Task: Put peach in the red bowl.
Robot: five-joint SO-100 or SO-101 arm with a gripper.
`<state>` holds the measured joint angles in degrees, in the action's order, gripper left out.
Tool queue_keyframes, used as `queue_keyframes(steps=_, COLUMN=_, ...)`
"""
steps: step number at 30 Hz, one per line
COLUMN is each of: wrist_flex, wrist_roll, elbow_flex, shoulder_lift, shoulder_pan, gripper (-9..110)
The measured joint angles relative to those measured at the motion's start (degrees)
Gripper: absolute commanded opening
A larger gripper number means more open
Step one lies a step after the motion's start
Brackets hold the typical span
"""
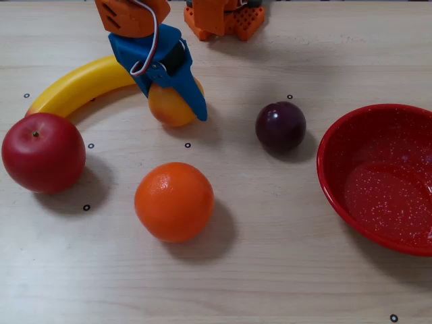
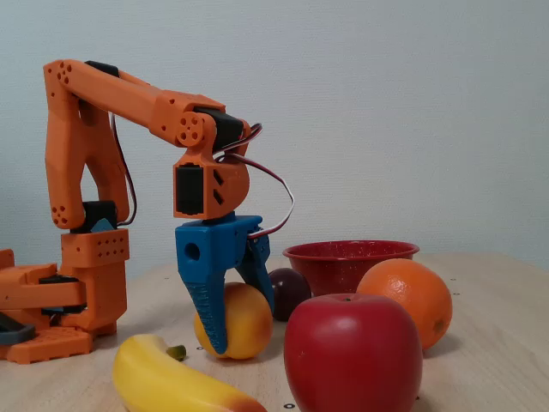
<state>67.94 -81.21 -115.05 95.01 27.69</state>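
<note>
- Two blue fingers of the gripper (image 1: 177, 101) straddle the peach (image 1: 170, 104), one on each side, and appear closed against it; the side-on fixed view shows the gripper (image 2: 230, 322) wrapping the peach (image 2: 236, 319) low down, near the table (image 1: 270, 283).
- Whether the peach is resting on the wood or has just cleared it cannot be told; it sits toward the far-left part of the table in the top-down fixed view, just beside the banana (image 1: 77, 84).
- Judged step: secure the grasp, then lift. A round, smooth fruit can roll out of narrow fingers, so a firm squeeze and a straight upward lift before any sideways travel seem wise.
- The red bowl (image 1: 331, 182) sits at the right edge, well apart from the peach, and part of it runs out of view there.
- A plum (image 1: 280, 126) lies between peach and bowl; carrying the peach high enough to pass over it and over the bowl's rim avoids a knock.
- An orange (image 1: 174, 201) and an apple (image 1: 43, 152) lie nearer the front edge, clear of that path.
- Open wood remains along the far edge behind the plum, a cleaner route if needed.
</note>
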Motion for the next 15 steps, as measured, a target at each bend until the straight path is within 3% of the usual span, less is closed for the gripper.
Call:
queue_keyframes(steps=2, wrist_flex=0.0, wrist_roll=0.0, elbow_flex=0.0, shoulder_lift=0.0, shoulder_pan=0.0, gripper=0)
queue_keyframes(steps=15, wrist_flex=1.14, wrist_roll=-0.26, elbow_flex=1.58, shoulder_lift=-0.18, shoulder_pan=0.09, gripper=0)
